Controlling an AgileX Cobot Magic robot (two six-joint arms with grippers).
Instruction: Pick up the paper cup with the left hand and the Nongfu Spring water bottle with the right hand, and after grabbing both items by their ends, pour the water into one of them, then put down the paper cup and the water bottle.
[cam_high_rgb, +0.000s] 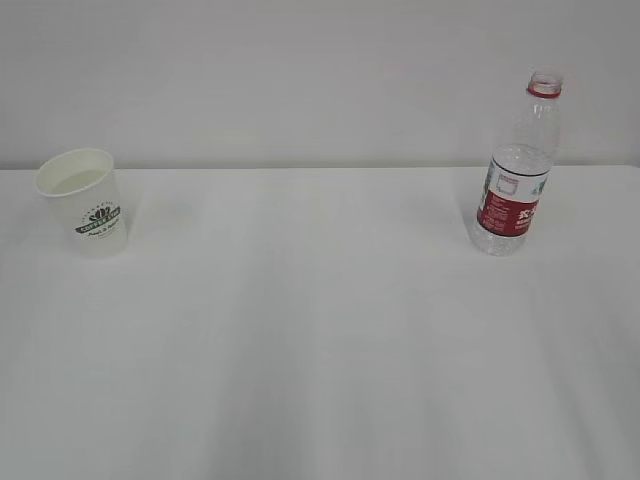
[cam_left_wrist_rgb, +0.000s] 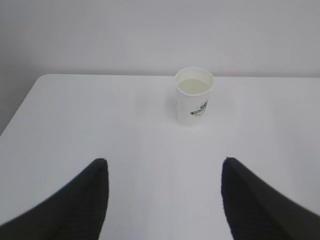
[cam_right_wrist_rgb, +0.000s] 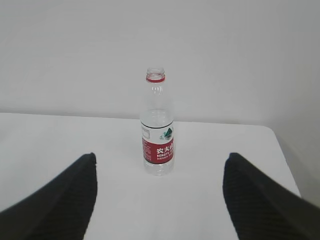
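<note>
On desk (cam_high_rgb: 320, 350) | paper cup (cam_high_rgb: 84, 203) at 9 o'clock, Nongfu Spring water bottle (cam_high_rgb: 517, 168) at 2, upright, well apart for separate grasps | left hand (cam_left_wrist_rgb: 165, 200) released, facing cup | right hand (cam_right_wrist_rgb: 160, 200) released, facing bottle

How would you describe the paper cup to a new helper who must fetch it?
On the white table, look to the far left, near the back edge. The paper cup stands upright there: short, white, open-topped, with a dark green logo, unlike the tall clear red-labelled bottle far right.

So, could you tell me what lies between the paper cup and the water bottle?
Only bare table between paper cup and water bottle, exterior view.
</note>
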